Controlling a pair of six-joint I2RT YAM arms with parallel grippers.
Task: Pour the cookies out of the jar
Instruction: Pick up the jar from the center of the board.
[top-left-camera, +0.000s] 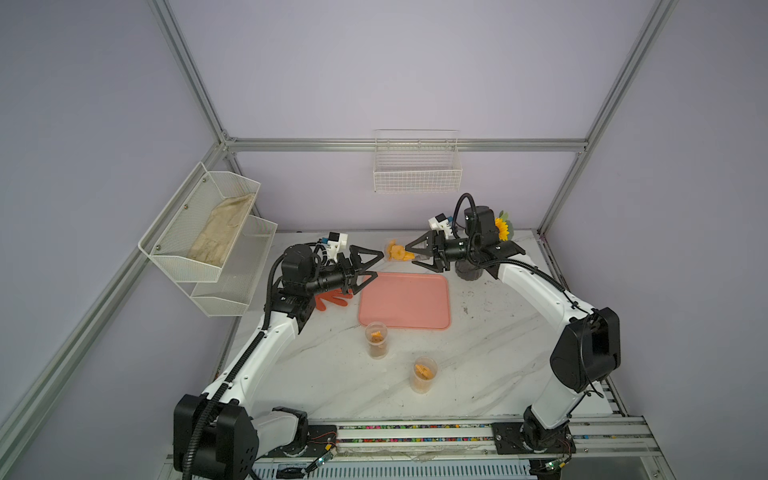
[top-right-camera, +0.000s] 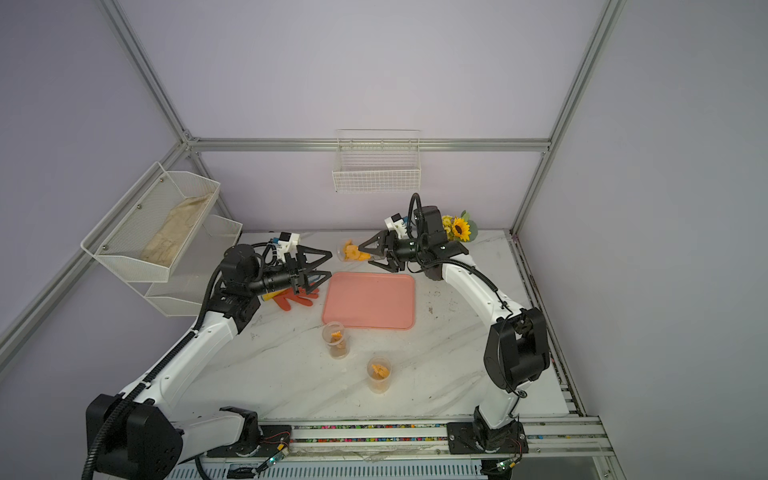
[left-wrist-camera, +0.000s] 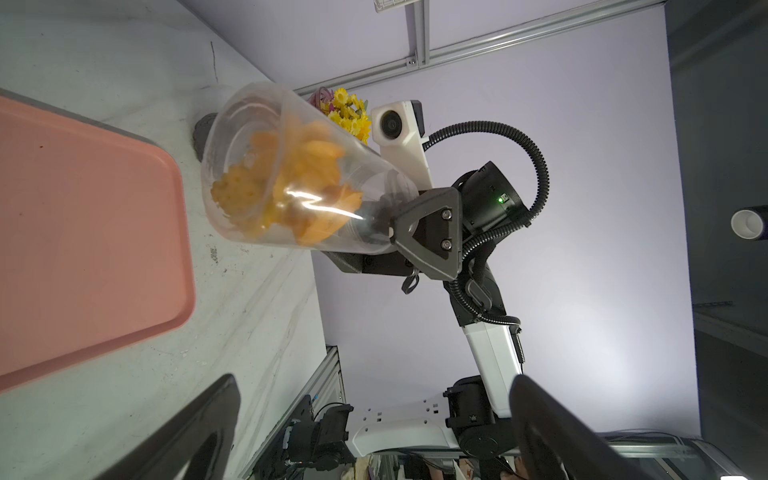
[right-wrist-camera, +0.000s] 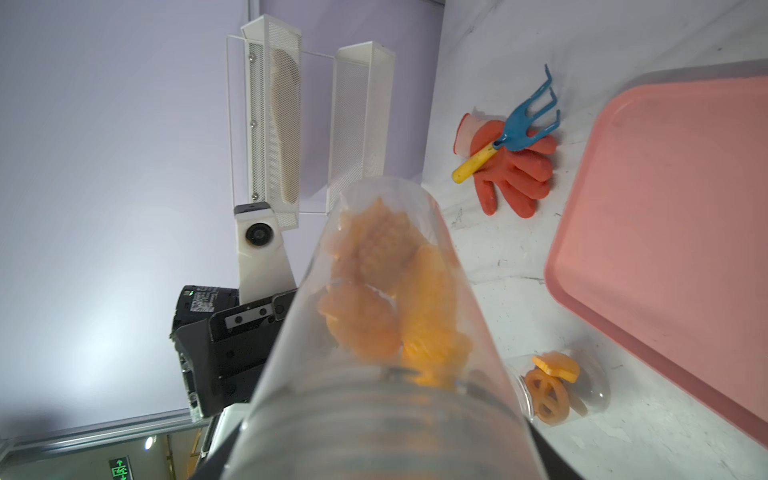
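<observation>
A clear plastic jar (top-left-camera: 395, 251) (top-right-camera: 351, 251) hangs tipped on its side above the table, just behind the pink tray (top-left-camera: 405, 301) (top-right-camera: 370, 299). My right gripper (top-left-camera: 412, 255) (top-right-camera: 365, 255) is shut on its mouth end. Orange-yellow cookies (left-wrist-camera: 291, 178) (right-wrist-camera: 386, 303) lie inside the jar (left-wrist-camera: 249, 124) (right-wrist-camera: 374, 415), bunched toward the closed base. That base faces my left gripper (top-left-camera: 379, 263) (top-right-camera: 331, 264), which stands open and holds nothing, a short way from it. In the left wrist view its fingers (left-wrist-camera: 187, 432) sit wide apart. The tray (left-wrist-camera: 83, 228) (right-wrist-camera: 665, 208) is bare.
Two more upright clear jars of biscuits (top-left-camera: 377, 338) (top-left-camera: 424, 374) stand in front of the tray. An orange glove (right-wrist-camera: 515, 174) with a blue rake (right-wrist-camera: 523, 129) lies left of the tray, under my left arm. A sunflower pot (top-left-camera: 503, 228) is back right. Mesh shelves (top-left-camera: 208, 237) hang at left.
</observation>
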